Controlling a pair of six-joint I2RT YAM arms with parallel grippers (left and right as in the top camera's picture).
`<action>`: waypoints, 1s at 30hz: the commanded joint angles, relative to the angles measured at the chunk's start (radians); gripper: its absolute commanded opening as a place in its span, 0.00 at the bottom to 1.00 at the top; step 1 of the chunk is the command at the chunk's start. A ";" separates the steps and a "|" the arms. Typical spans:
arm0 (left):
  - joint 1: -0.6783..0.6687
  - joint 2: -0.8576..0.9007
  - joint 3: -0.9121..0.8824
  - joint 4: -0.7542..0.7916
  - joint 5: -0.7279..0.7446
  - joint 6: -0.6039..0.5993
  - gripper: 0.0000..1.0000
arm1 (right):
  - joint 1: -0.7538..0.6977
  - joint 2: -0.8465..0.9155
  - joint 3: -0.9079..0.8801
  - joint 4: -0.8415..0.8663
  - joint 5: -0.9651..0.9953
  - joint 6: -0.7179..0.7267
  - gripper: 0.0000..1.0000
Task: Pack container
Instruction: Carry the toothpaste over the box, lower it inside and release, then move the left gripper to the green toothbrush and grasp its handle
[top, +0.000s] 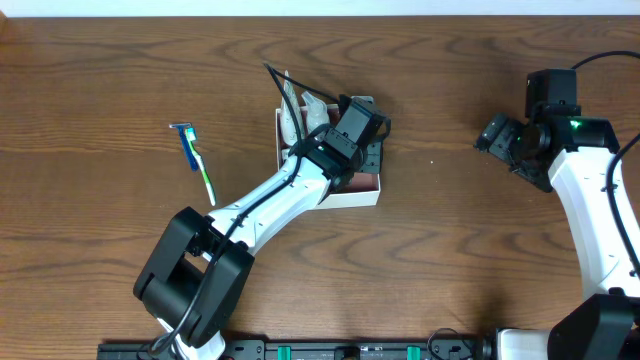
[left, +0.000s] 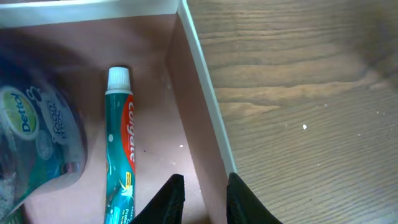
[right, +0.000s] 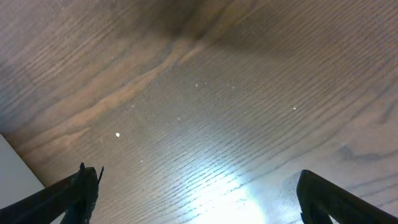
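container (top: 350, 195) mid-table, toothpaste (left: 119, 149) and Dettol pouch (left: 37, 137) inside | left gripper (left: 205, 202) above its right wall, fingers close together, not clamped | toothbrush (top: 206, 182) left of container | right gripper (right: 196, 199) far right, wide open over table (right: 217, 93)

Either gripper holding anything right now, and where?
Right gripper holds nothing. Left gripper hovers above the container's side wall, holding nothing.

Overhead top-down; left wrist close above the shared container (left: 211, 102).
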 joint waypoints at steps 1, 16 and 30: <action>0.000 -0.092 0.007 -0.002 -0.007 0.067 0.24 | -0.005 0.002 0.002 -0.001 0.005 0.013 0.99; 0.021 -0.603 0.007 -0.254 -0.336 0.208 0.24 | -0.005 0.002 0.002 -0.001 0.005 0.013 0.99; 0.415 -0.568 -0.010 -0.591 -0.367 0.100 0.25 | -0.005 0.002 0.002 -0.001 0.005 0.013 0.99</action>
